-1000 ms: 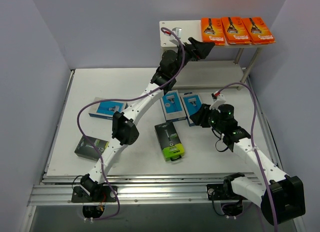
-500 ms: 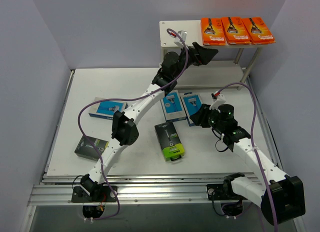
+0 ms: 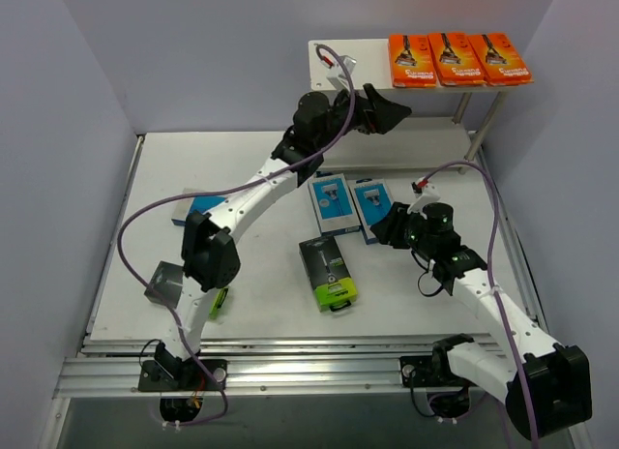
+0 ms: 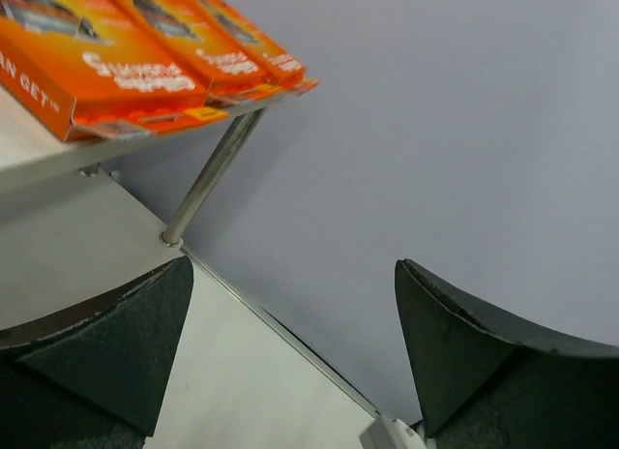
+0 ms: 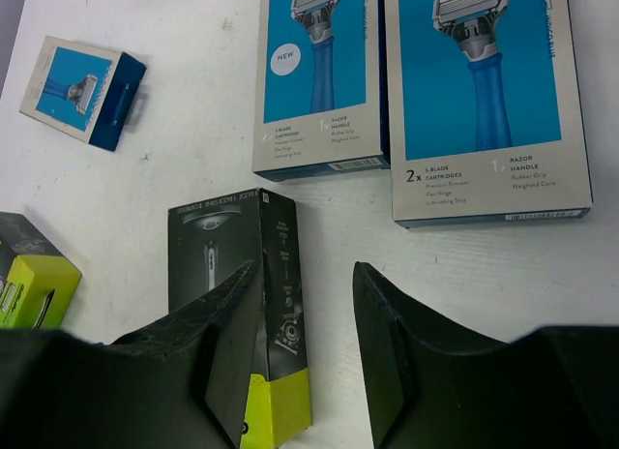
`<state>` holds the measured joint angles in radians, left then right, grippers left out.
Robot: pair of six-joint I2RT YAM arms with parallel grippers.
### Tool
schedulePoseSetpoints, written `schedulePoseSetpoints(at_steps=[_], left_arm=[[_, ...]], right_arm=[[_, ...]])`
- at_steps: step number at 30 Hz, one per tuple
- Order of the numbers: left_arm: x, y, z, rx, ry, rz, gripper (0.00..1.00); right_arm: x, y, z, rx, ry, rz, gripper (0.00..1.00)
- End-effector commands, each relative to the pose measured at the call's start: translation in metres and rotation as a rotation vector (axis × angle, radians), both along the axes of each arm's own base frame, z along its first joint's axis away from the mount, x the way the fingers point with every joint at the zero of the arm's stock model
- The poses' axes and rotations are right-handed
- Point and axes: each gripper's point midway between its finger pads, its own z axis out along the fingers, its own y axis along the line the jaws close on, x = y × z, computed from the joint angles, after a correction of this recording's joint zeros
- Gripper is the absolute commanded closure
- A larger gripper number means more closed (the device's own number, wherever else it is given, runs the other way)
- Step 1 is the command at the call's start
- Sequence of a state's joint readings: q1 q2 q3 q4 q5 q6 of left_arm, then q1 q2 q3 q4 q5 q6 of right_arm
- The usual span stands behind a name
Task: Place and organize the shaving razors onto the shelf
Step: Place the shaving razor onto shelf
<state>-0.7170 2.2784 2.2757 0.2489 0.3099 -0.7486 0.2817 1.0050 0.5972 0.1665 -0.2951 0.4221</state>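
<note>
Tutor: Left arm, over the past second, draws back from the shelf (image 3: 319,76) and swings its elbow leftward; the right arm barely shifts. The left gripper (image 3: 392,110) now hangs just in front of the shelf, jaws spread, nothing between them.

Student: Where do the razors stand?

Tutor: Three orange razor packs (image 3: 456,58) lie side by side on the right part of the top board. Five packs remain on the table (image 3: 193,159). Two light-blue razor packs (image 3: 332,202) lie side by side at centre, with a black razor pack (image 3: 329,272), lime-green at one end, just nearer than them. A third light-blue pack (image 3: 191,209) and a second black pack (image 3: 160,280) lie at left, both partly hidden under the left arm.

Student: And the right gripper (image 5: 305,267)?

Tutor: Released and empty, it hovers above the table. In its wrist view one finger overlaps the black razor pack's edge, and the two light-blue razor packs lie just beyond.

Student: Which step is this?

Tutor: Probably the gap between placements: the orange row is set and the next pick is not yet begun. The next move calls for choosing one pack, centring the open jaws across its narrow width, then descending and closing. The pack then goes to a free stretch of a board, like colours together.
</note>
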Motion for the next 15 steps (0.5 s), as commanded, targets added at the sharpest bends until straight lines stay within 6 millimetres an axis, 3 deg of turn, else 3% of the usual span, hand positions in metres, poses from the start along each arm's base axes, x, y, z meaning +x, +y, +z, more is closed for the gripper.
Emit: schedulePoseSetpoints(at_steps=[1,2,3,4,7,8,11,12,14,15], left_arm=[[-0.045,0.052,0.105,-0.084,-0.219,0.006,0.06],[-0.048,0.059,0.107,-0.072,-0.237,0.013,0.06],[-0.042,0.066,0.088,-0.037,-0.211,0.027,0.06],[-0.056,0.083,0.108,-0.052,-0.243,0.038,0.06],[-0.063,0.121,0.107,-0.009,-0.26,0.085,0.06],[-0.063,0.13,0.101,0.026,-0.254,0.102,0.06],[-0.064,0.171,0.083,0.114,-0.226,0.166,0.06],[-0.063,0.181,0.077,0.132,-0.216,0.186,0.06],[-0.065,0.212,0.059,0.188,-0.187,0.238,0.06],[-0.065,0.222,0.053,0.205,-0.176,0.262,0.06]], right_arm=[[0.009,0.0,0.029,0.006,-0.063,-0.026,0.61],[0.012,0.001,0.037,0.004,-0.074,-0.029,0.61],[0.015,0.0,0.042,-0.009,-0.086,-0.034,0.61],[0.016,0.0,0.047,-0.015,-0.096,-0.032,0.61],[0.026,0.002,0.075,-0.036,-0.139,-0.029,0.61],[0.031,0.006,0.094,-0.029,-0.173,-0.024,0.62],[0.039,0.014,0.119,-0.033,-0.214,-0.004,0.62],[0.044,0.016,0.147,-0.021,-0.265,-0.001,0.61],[0.052,0.024,0.162,-0.019,-0.28,0.013,0.61],[0.056,0.028,0.19,0.0,-0.33,0.016,0.62]])
